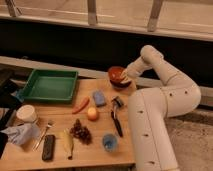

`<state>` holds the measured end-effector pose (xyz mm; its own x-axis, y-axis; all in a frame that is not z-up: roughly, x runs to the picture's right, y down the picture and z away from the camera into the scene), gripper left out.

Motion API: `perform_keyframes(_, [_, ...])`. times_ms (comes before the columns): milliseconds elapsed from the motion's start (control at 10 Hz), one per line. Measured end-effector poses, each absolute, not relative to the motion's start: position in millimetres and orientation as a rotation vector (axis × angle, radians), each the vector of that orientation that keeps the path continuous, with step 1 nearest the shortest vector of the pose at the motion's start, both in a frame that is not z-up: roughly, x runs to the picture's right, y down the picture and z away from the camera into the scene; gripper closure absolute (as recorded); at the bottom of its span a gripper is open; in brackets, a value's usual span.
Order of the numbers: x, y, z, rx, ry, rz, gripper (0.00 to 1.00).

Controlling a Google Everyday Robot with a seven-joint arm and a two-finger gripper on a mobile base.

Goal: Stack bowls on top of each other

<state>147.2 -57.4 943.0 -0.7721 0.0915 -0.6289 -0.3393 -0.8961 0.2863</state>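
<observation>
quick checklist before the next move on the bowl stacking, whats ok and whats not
1. Tool located: ok. The tool is at the right rim of the orange-red bowl, at the far right corner of the table.
2. Grip on the bowl: no, the gripper is opening. The contact between tool and rim is not clear.
3. Purple bowl found: ok. It sits right under the orange-red bowl.
4. Stack already made: looks ok.
5. Nearby clutter: ok. The blue sponge and black brush lie apart from the bowl, nearer the camera.
6. Blue cup out of the way: ok, at the near edge.
</observation>
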Motion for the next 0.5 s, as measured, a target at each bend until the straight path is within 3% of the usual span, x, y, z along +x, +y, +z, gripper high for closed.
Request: perform_keyframes(500, [152.4, -54.3, 943.9, -0.929, 0.574, 2.720, 0.20])
